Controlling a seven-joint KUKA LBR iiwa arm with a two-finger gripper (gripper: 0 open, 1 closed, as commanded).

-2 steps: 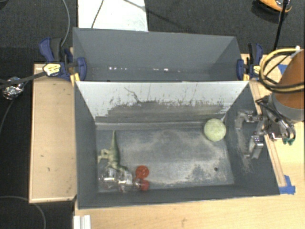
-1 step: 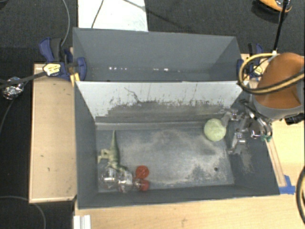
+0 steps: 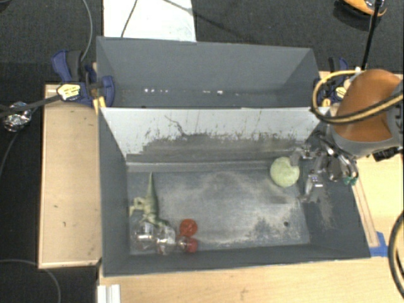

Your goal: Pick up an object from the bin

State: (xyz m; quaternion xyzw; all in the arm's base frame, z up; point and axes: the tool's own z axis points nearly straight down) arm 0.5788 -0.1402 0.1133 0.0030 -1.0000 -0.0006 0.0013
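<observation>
Camera view: gripper (image 3: 314,180) low beside pale green ball (image 3: 284,172) at right of bin (image 3: 221,201). Open or closed, cannot tell. Yet to grasp and lift.

The tool (image 3: 314,180) hangs at three o'clock in the bin (image 3: 221,131), just beside a pale green ball (image 3: 284,173); a small heap (image 3: 161,229) lies at seven o'clock.

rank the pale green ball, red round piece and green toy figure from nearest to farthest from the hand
1. pale green ball, right side, just beside the hand
2. red round piece, front left
3. green toy figure, far left
</observation>
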